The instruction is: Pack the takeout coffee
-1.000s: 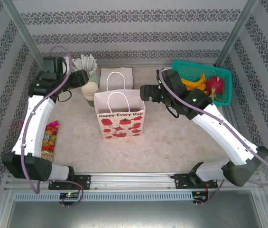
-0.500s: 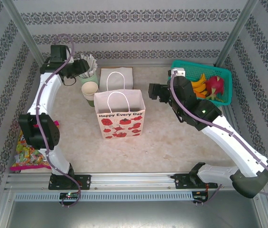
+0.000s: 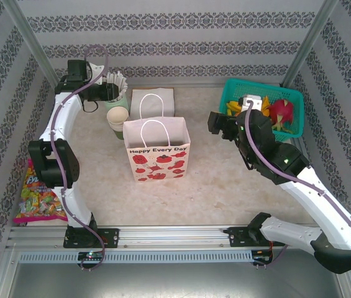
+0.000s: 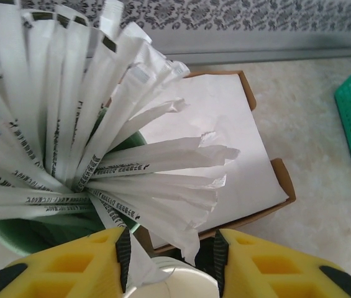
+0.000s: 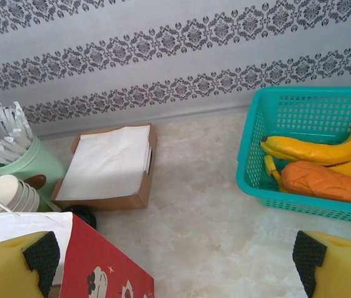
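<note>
The takeout coffee (image 5: 83, 215) shows its dark round lid in the right wrist view, just behind the paper bag (image 5: 100, 267) and in front of the napkin box (image 5: 110, 162). The left gripper (image 4: 169, 264) is about half open above the green holder (image 4: 10, 234). Ends of the white sticks (image 4: 132, 161) hang between its fingers (image 4: 69, 273), and whether they touch cannot be told. The right gripper (image 5: 175, 257) is spread wide and holds nothing, near the teal basket (image 5: 250, 155). The top view adds a candy packet (image 3: 35, 198) beside the left arm.

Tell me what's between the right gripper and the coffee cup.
The red-and-white paper bag: its upper corner stands in front of the coffee cup, whose black lid peeks out beside the napkin tray.
</note>
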`<state>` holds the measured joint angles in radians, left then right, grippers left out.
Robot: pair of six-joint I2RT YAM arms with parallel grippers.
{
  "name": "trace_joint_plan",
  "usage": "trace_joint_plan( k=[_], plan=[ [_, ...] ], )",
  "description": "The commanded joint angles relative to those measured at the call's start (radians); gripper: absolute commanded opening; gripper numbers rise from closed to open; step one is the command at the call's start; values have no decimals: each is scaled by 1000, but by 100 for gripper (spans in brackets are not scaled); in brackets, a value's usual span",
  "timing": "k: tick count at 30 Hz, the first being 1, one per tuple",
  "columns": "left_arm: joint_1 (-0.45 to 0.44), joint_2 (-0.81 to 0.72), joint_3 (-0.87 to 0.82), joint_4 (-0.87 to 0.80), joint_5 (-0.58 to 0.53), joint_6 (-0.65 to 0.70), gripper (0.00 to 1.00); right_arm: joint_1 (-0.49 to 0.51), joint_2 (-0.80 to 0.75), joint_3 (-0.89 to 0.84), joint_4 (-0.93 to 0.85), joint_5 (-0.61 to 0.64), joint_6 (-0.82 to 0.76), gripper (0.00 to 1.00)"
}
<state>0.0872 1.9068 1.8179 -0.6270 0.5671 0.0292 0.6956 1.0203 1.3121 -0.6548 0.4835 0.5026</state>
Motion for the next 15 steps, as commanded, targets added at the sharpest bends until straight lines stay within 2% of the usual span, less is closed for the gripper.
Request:
trace_joint_plan(
  k=[1, 6, 12, 15],
  plan=[
    [13, 39, 19, -5, 62, 117, 41, -12, 10, 2, -9, 24, 21, 98],
    [20, 36, 4, 1, 85, 156, 35, -11, 27, 15, -11, 12, 22, 98],
    [62, 5, -39, 51, 172, 138, 41, -13, 31, 15, -16, 11, 23, 98],
    [74, 8, -40, 33, 198, 160, 41, -12, 35, 15, -15, 12, 23, 98]
  ],
)
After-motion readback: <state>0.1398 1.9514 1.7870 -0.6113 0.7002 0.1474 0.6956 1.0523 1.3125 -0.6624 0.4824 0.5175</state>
